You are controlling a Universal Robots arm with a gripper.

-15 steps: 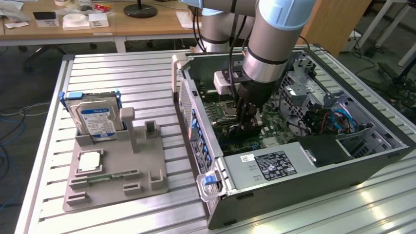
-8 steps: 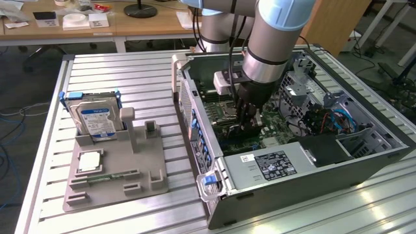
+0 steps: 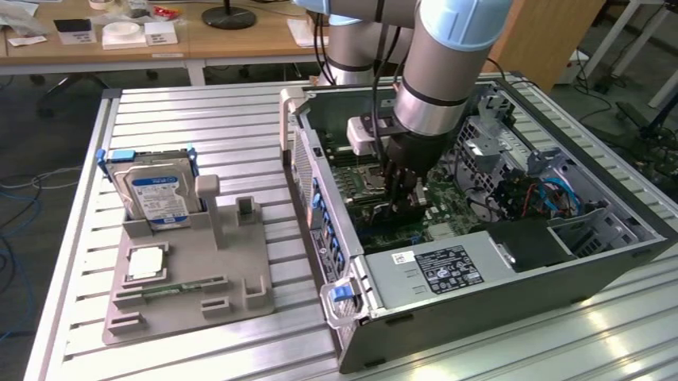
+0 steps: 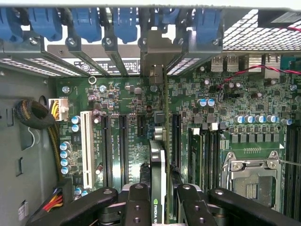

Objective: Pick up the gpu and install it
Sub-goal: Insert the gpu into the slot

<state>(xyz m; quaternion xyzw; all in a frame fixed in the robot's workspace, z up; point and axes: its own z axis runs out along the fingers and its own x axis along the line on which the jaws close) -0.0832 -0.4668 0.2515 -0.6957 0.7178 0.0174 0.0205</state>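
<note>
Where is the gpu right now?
The gpu is held edge-on in the gripper, standing over the motherboard slots inside the open computer case.

The arm came down steeply from above, its grey and pale-blue segments angled toward the exterior view's left, the wrist pointing almost straight down. The black end effector [image 3: 406, 208] hung vertical at its tip. In the wrist view its two black fingers [image 4: 139, 207] stood partly closed, clamped either side of the gpu [image 4: 158, 188], held on edge between them.
</note>
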